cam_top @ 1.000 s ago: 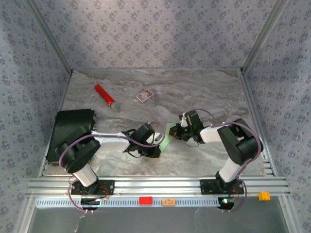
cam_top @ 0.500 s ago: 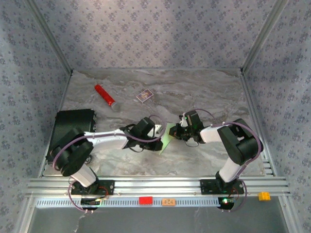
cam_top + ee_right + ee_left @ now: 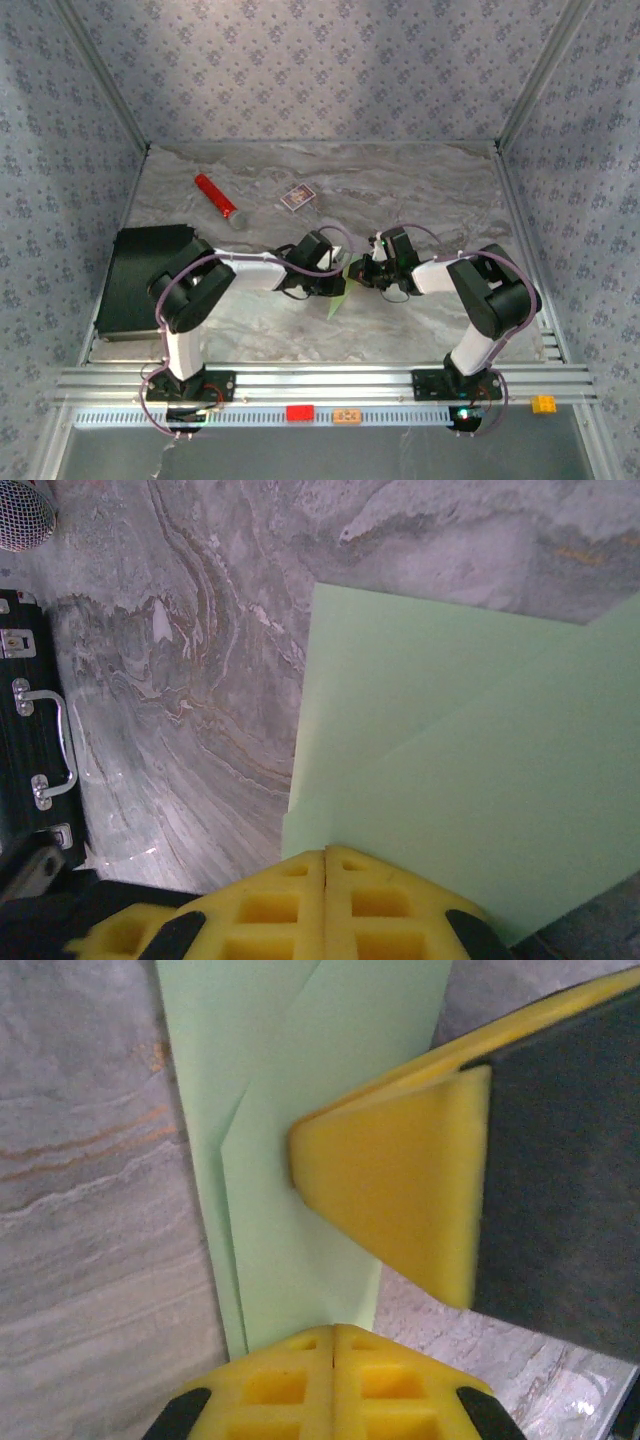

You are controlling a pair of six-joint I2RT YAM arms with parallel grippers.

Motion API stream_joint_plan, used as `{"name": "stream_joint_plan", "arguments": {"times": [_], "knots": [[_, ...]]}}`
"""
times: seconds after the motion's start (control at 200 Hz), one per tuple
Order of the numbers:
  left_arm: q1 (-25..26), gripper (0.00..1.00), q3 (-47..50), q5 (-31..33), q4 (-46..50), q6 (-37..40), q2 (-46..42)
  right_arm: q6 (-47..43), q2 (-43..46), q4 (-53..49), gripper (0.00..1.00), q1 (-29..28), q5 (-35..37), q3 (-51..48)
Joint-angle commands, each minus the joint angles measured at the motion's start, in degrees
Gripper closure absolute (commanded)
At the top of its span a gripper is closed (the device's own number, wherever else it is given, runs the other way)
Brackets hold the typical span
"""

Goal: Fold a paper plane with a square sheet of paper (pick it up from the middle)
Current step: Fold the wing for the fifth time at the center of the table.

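**A:** Your left gripper (image 3: pixel 332 1358) is clenched, with its yellow fingers pressed together and no gap. The tips sit right at the near end of the square sheet of paper (image 3: pixel 280 1110).

**B:** Your right gripper (image 3: pixel 326 876) is clamped tight as well, with its tips at the sheet's edge. I can't tell you whether either one actually pinches paper.

**A:** Look at your left wrist view: the right gripper's yellow fingertip touches the sheet from the right.

**B:** The sheet is folded, with overlapping flaps and slanted creases, and it's narrower than a square.

**A:** From above it sits mid-table (image 3: pixel 420 190), between your two grippers, with a green point poking toward the arm bases.

**B:** The red cylinder (image 3: pixel 215 195) and the card box (image 3: pixel 297 198) lie well apart from it at the back. The black case (image 3: pixel 140 275) is at your left edge.
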State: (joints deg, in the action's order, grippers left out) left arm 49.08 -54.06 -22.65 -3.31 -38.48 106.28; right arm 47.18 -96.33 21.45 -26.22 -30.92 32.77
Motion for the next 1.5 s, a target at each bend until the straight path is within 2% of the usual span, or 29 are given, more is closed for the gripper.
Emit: {"name": "stream_joint_plan", "arguments": {"times": [0.0, 0.23, 0.51, 0.615, 0.894, 1.119, 1.269, 1.494], "knots": [[0.13, 0.98, 1.23, 1.03, 1.50, 0.15, 0.78, -0.22, -1.06, -4.14, 0.93, 0.57, 2.31, -0.46], [0.17, 1.00, 5.96, 1.48, -0.27, -1.48, -0.22, -1.89, 2.12, -6.69, 0.92, 1.27, 0.94, 2.32], [0.24, 1.00, 5.56, 1.43, -0.55, -1.76, 0.07, -0.75, 2.68, -5.50, 0.92, -2.74, 3.38, -0.01], [0.23, 1.00, 5.56, 1.48, -0.51, -1.80, 0.16, -1.82, 0.04, -5.58, 0.92, -0.27, 3.47, 0.50], [0.27, 1.00, 5.55, 1.57, -0.02, -2.01, 0.16, -4.83, -3.32, -6.29, 0.92, 9.78, -1.97, 4.97], [0.31, 1.00, 5.38, 1.39, 0.23, -2.06, 0.16, -6.75, -5.94, -8.00, 0.92, 14.69, -2.24, 8.07], [0.32, 1.00, 5.38, 1.30, 0.24, -2.08, 0.20, -6.44, -5.10, -7.66, 0.91, 16.17, -3.94, 8.27], [0.43, 1.00, 5.40, 1.23, -0.18, -2.24, 0.04, -7.01, 3.26, -11.34, 0.89, 15.14, -2.20, 6.58]]}}
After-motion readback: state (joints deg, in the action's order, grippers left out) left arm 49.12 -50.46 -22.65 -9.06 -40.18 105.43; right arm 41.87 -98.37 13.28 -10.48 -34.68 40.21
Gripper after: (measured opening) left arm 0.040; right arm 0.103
